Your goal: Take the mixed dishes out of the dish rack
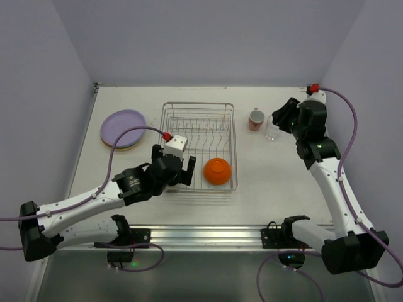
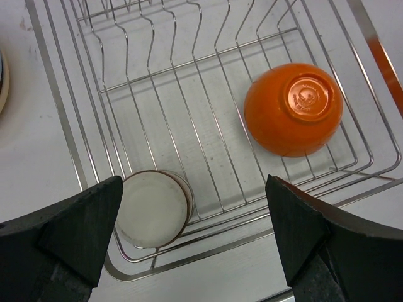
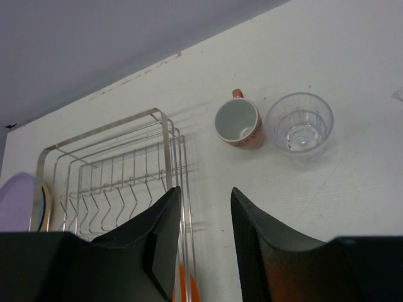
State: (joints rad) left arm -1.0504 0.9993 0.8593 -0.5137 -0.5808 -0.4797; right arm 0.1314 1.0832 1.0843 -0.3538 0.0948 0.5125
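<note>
The silver wire dish rack point(image 1: 198, 104) stands mid-table. An orange bowl point(image 1: 217, 171) lies upside down in its near right corner, also in the left wrist view point(image 2: 293, 108). A cream cup point(image 2: 153, 207) lies upside down in the near left corner of the rack point(image 2: 55, 94). My left gripper point(image 1: 178, 173) hangs open above the rack's near edge, its jaws point(image 2: 194, 182) wide apart, with the cup by the left finger. A pink mug point(image 1: 255, 119) and a clear glass point(image 1: 272, 129) stand on the table right of the rack. My right gripper point(image 1: 283, 116) is open and empty above them.
A stack of plates with a lavender one on top point(image 1: 123, 128) lies left of the rack. The right wrist view shows the mug point(image 3: 238, 123), the glass point(image 3: 300, 123), the rack's far right corner point(image 3: 107, 170) and my right gripper point(image 3: 204, 192). Walls close the table's back and sides.
</note>
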